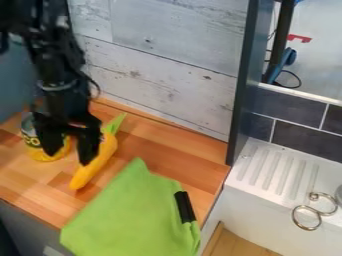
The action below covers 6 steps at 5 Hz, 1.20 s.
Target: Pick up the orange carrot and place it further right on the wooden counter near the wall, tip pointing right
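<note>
Corn (93, 169) on wood counter (177, 159), by open claw (67, 157).
Claw points down, fingers well apart, nothing gripped; one finger overlaps the corn in view, contact can't be told. The other is in front of a can (29, 143), partly hidden. Corn lies flat, green leaves toward the boards (160, 70). Progress, my reading: claw placed low near corn and can, no hold taken, nothing lifted; grasp and any shifting still undone. Farther out, green cloth (127, 212) beside corn, slightly rumpled, black strip (185, 206) at its edge. Beyond counter: white sink (267, 162), metal rings (306, 218) on it.
</note>
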Each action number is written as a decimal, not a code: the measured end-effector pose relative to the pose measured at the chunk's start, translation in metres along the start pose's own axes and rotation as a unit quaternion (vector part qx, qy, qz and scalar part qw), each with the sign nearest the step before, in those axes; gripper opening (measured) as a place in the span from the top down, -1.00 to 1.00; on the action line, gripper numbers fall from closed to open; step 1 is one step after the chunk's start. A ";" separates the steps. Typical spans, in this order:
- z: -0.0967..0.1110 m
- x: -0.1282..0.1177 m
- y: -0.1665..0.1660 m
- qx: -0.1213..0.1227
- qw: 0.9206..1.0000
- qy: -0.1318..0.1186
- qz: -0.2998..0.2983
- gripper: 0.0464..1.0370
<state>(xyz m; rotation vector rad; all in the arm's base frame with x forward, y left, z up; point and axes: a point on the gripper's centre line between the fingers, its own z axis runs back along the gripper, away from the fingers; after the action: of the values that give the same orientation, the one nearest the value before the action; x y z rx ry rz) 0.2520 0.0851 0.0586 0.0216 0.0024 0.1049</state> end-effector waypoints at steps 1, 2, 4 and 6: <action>-0.016 0.010 0.001 0.006 1.000 0.005 0.000 -0.93; -0.027 0.018 0.002 0.014 1.000 0.017 -0.002 -0.93; -0.053 0.024 -0.004 -0.014 1.000 0.017 -0.022 -0.29; -0.020 0.015 -0.010 -0.025 1.000 -0.007 0.018 0.29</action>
<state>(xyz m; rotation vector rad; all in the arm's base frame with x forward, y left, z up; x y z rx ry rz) 0.2680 0.0768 0.0379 -0.0273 -0.0145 0.1406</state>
